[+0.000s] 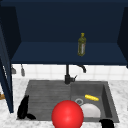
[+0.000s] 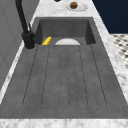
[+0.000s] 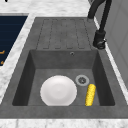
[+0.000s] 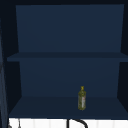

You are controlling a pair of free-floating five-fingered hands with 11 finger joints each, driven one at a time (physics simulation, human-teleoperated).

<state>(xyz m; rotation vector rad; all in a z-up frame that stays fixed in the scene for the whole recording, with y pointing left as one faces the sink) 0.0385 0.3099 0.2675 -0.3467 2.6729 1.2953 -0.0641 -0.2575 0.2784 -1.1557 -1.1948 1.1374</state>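
Observation:
My left hand [image 1: 23,107] hangs over the front left corner of the drainboard [image 1: 47,93], fingers straight and pointing up, holding nothing. The top of my right hand [image 1: 107,123] shows at the picture's bottom edge, by the front right corner of the sink. A big red ball [image 1: 67,115] shows between the hands in the front view, touching neither. In the basin lie a white plate [image 3: 58,90] and a yellow corn cob [image 3: 90,94] beside the drain [image 3: 82,80]. An olive glass bottle [image 4: 82,98] stands upright on the open cabinet's bottom shelf.
The black faucet [image 1: 67,75] rises behind the sink, between drainboard and basin. The cabinet's dark blue door [image 1: 6,75] stands open at the left. On the counter beyond the basin, a small dish [image 2: 74,5] holds something brown. Marble counter surrounds the sink.

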